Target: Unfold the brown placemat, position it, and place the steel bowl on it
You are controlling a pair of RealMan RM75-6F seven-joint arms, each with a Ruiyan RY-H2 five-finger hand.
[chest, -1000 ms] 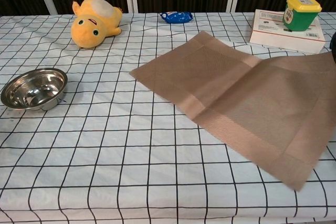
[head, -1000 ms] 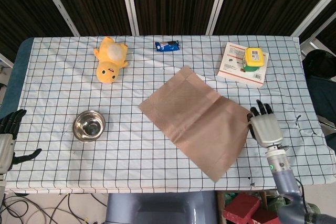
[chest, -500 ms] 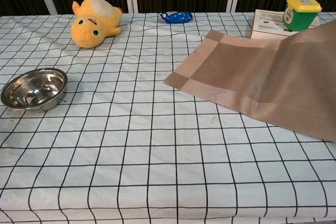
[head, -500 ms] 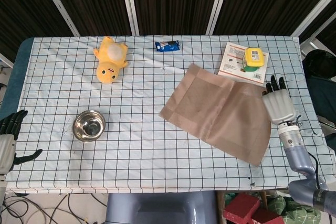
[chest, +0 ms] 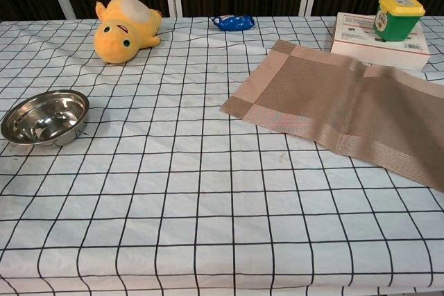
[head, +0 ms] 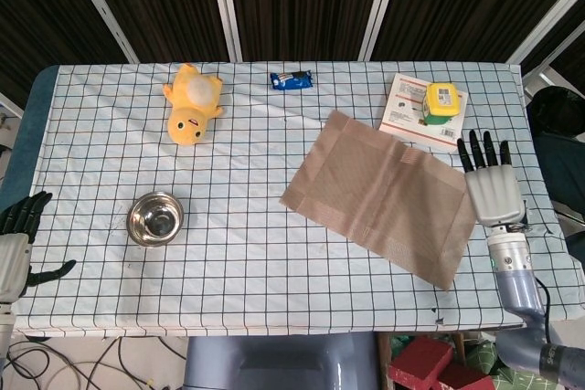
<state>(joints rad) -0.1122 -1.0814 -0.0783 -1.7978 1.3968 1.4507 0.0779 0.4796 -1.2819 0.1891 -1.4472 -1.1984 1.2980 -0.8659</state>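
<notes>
Placemat [head: 379, 196] flat, unfolded, right robot hand [head: 493, 191] beside its edge, fingers spread, empty

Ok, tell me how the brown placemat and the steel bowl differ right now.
The brown placemat is flat, matte and rectangular, lying unfolded; the steel bowl is round, shiny and hollow. The placemat sits toward the right hand, the bowl toward the left. Both rest on the checked tablecloth, apart.

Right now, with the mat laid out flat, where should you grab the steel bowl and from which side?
Take the steel bowl by its raised rim, probably from the left with the left hand, the nearer one. It stands upright, open and empty, so fingers could hook over the edge.
</notes>
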